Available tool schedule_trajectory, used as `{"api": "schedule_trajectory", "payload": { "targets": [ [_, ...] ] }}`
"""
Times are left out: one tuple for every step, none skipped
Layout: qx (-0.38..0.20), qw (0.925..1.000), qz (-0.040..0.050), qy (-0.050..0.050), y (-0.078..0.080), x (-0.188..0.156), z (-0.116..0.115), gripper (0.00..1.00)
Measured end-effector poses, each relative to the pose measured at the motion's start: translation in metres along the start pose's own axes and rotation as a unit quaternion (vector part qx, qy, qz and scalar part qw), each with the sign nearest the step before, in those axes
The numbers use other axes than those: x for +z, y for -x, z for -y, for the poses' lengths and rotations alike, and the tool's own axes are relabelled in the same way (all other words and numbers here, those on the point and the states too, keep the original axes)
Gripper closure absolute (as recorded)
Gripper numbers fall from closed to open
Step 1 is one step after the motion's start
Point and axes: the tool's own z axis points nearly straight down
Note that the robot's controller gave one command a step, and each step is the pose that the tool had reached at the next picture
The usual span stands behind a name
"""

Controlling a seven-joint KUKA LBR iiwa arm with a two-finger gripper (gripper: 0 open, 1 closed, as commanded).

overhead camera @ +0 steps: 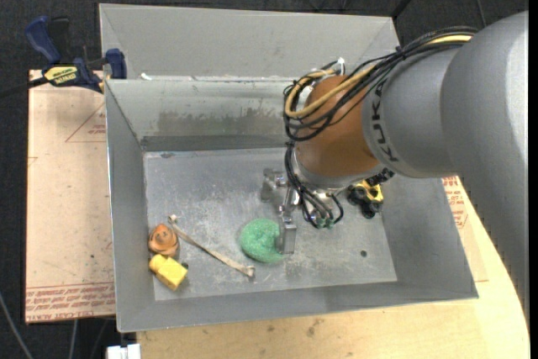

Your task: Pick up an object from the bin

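Note:
A green, rounded, spongy lump (261, 241) lies on the bin floor, a little front of centre. My gripper (287, 240) reaches down from under the orange-covered wrist and stands at the lump's right edge, touching or almost touching it. Nothing is seen held in it. A thin pale stick (212, 250) lies slantwise just left of the lump, running from the front middle toward the left. A small yellow and black thing (367, 193) peeks out to the right of the gripper, partly hidden by the arm.
In the front left corner sit an orange-brown round piece (164, 239) and a yellow block (168, 271), close together. The arm and its cables cover the bin's right rear part. Bare floor lies at the back left and front right.

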Motion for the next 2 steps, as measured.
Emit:
{"api": "schedule_trajectory", "payload": {
  "targets": [
    [-0.066,0.9978,-0.0058,0.001,-0.0632,0.0012,-0.0164,1.00],
    [-0.066,0.9978,-0.0057,0.001,-0.0631,0.0012,-0.0164,1.00]
  ]
}}
